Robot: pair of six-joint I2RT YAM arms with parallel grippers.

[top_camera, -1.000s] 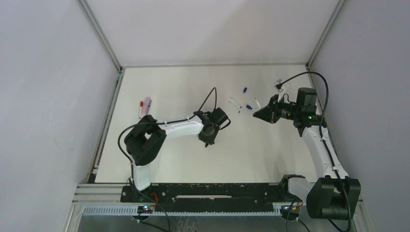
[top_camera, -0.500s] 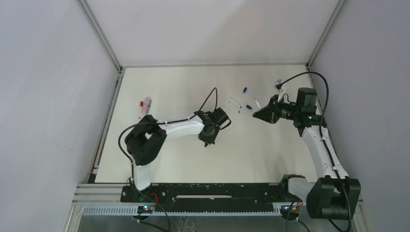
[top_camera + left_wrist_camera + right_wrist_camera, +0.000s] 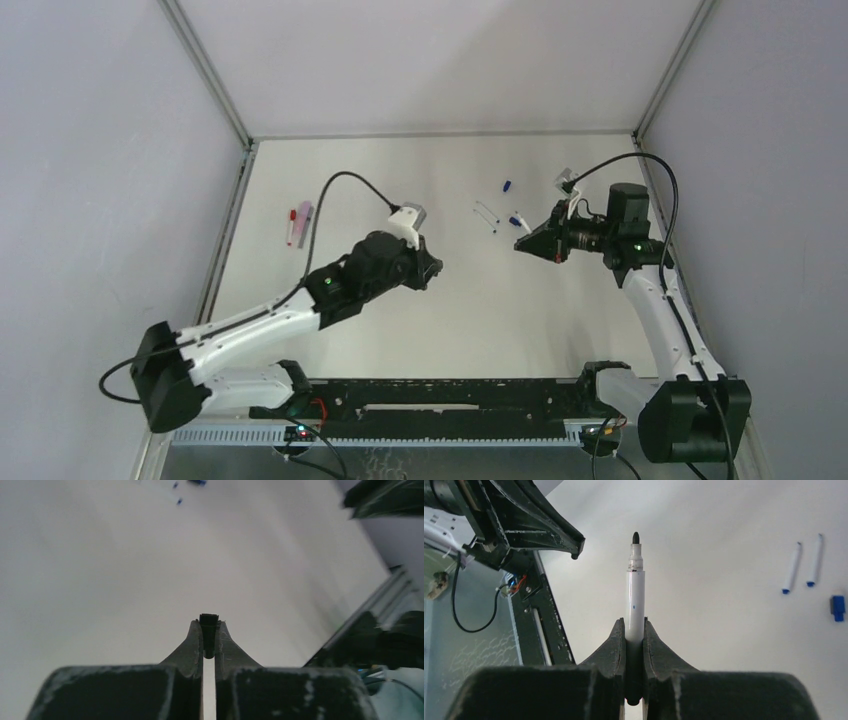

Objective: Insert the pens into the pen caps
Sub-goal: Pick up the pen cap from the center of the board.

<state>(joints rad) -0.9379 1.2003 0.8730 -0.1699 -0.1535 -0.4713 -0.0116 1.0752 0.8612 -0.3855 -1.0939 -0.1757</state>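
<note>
My right gripper (image 3: 634, 625) is shut on a white pen (image 3: 634, 597) whose dark tip (image 3: 635, 537) sticks out forward. In the top view the right gripper (image 3: 519, 244) points left over the table's right half. My left gripper (image 3: 209, 625) is shut on a short black pen cap (image 3: 209, 632). In the top view the left gripper (image 3: 435, 266) points right, well apart from the right gripper. The left gripper's fingers (image 3: 574, 545) show in the right wrist view just left of the pen tip.
Two white pens with blue ends (image 3: 792, 567) (image 3: 815, 560) and a blue cap (image 3: 837, 608) lie on the table beyond the right gripper. Another blue cap (image 3: 508, 185) lies further back. A pink marker and a red pen (image 3: 298, 222) lie at the left.
The left arm has swung round and now reaches from the lower left, its gripper turned toward the right gripper. The right gripper has shifted slightly left with the pen.
</note>
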